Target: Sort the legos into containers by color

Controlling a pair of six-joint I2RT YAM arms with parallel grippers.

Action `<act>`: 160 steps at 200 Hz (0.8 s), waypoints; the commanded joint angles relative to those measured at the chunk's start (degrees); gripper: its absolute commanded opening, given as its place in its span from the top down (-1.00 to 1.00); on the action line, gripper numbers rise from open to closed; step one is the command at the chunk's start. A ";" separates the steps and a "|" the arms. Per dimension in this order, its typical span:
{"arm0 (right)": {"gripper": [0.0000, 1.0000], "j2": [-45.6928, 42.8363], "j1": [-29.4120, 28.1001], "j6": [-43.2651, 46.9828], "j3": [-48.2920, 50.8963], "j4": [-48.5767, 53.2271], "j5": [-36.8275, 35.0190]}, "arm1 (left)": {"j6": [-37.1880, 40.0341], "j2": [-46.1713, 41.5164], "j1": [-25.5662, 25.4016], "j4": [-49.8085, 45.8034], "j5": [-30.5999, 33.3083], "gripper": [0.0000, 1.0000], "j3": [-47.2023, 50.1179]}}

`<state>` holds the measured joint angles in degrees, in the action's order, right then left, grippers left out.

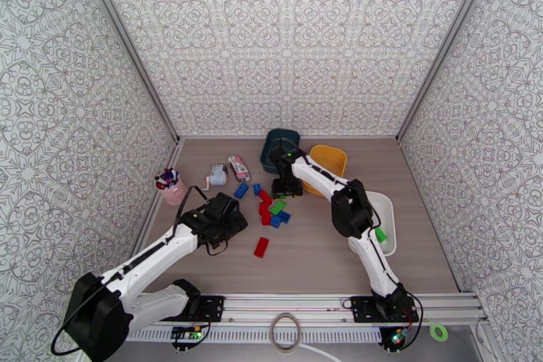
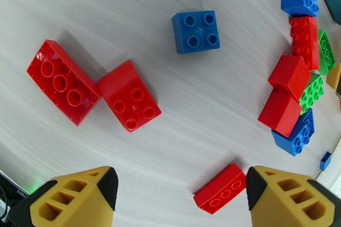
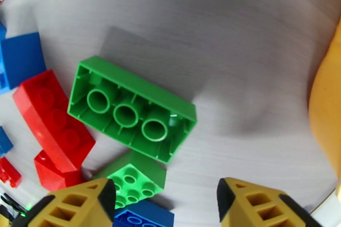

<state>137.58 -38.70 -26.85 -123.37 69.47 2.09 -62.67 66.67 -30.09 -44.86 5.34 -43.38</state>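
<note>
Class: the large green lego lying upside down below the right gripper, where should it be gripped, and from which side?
Probably grip the green lego across its two long walls at mid-length, coming straight down. It lies flat, hollow side up, and those walls are parallel, though a smaller green lego crowds one long wall.

Legos [image 1: 277, 206] lie on the table [image 1: 319, 255], containers [image 1: 332, 153] behind and right of them.

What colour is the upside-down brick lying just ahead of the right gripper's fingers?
Green; the upside-down brick shows best in the right wrist view.
</note>
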 commanded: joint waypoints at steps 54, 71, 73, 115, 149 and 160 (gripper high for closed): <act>-0.40 6.64 -0.94 3.25 -7.15 1.25 -4.34 | 2.78 4.29 0.38 -0.95 -2.41 -0.70 -6.00; -0.44 8.30 -0.93 3.30 -9.89 2.11 -4.83 | 2.81 4.69 0.46 -0.31 -2.82 -0.73 -6.28; -0.44 8.45 -0.94 3.32 -10.16 2.15 -4.86 | 2.82 4.69 0.47 -0.25 -2.87 -0.73 -6.28; -0.53 12.30 -0.24 3.71 -16.79 4.38 -6.13 | 3.37 5.65 0.81 -0.26 -3.43 -0.75 -7.07; -0.54 14.64 0.75 4.74 -21.28 4.91 -5.56 | 4.30 5.92 1.76 -0.71 -3.86 -0.75 -7.40; -0.52 15.34 0.82 5.20 -22.63 5.19 -5.45 | 4.64 5.92 2.17 -0.88 -4.04 -0.75 -7.51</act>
<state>150.54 -38.83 -23.20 -142.12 73.52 -2.42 -59.77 72.23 -29.08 -44.82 2.59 -49.08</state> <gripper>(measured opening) 0.768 0.875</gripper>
